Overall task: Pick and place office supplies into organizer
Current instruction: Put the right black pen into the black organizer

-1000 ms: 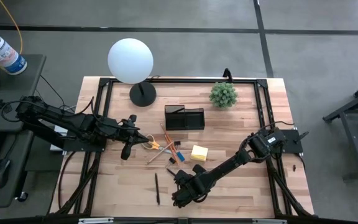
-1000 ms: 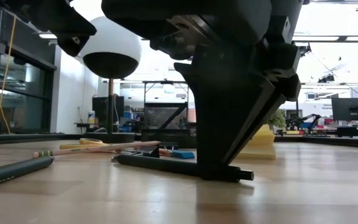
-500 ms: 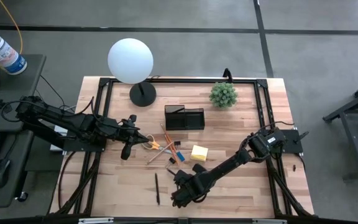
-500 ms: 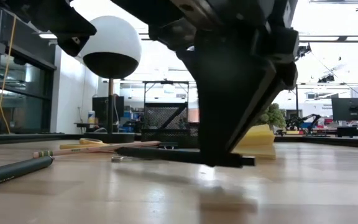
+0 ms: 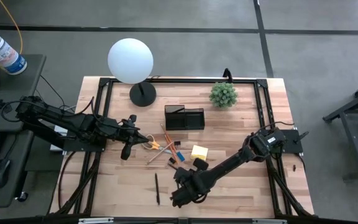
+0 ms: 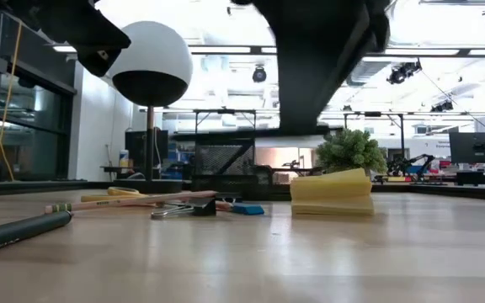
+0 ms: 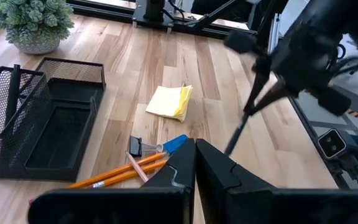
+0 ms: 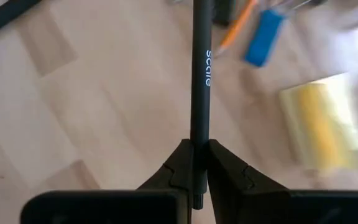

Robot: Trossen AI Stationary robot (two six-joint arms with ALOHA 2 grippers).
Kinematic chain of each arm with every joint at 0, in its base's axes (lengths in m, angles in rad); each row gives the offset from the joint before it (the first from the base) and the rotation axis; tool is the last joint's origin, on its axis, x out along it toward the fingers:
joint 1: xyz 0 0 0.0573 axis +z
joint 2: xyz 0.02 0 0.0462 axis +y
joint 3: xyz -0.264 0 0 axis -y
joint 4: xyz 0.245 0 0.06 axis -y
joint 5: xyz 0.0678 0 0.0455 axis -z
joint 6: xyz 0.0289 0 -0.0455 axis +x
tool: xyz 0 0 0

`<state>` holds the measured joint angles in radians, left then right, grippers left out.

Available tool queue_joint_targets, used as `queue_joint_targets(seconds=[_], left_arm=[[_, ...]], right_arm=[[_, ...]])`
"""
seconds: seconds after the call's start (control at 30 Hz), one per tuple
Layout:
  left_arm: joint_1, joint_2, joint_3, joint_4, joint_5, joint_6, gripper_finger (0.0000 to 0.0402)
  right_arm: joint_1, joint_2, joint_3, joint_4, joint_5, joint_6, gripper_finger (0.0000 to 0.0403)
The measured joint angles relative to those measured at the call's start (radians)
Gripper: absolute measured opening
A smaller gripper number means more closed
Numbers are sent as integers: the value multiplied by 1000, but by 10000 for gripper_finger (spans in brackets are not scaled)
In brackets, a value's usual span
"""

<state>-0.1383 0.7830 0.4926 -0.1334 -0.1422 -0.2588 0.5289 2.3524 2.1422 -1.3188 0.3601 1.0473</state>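
R pincer clenched on a black pen, held up off the desk near the front edge, just in front of the yellow sticky pad. L pincer shut, holding nothing, hovering by the yellow-handled scissors at desk's left-centre. Orange pencils, blue eraser and black clip lie together between sticky pad and scissors. Another pen lies apart at the front. Black mesh organizer sits behind the pile, w/ plant and globe lamp further back.

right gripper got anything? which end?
Yes. The right gripper is shut on a black pen, pinching it near one end, so most of the barrel sticks out ahead of the fingers. The left gripper is shut and holds nothing.
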Motion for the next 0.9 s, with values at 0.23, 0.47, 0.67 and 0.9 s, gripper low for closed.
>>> queue_joint_targets(seconds=[0.23,0.47,0.67,0.9], left_arm=[[0,0,0,-29,31,0,1],[0,0,0,-57,31,0,1],[0,0,0,-62,57,0,1],[0,0,0,-103,75,0,1]], right_arm=[[-35,-3,161,-249,121,-38,24],[-119,-13,209,-249,134,-243,25],[-209,-21,199,-252,152,-424,23],[-313,-21,199,-252,203,-680,22]])
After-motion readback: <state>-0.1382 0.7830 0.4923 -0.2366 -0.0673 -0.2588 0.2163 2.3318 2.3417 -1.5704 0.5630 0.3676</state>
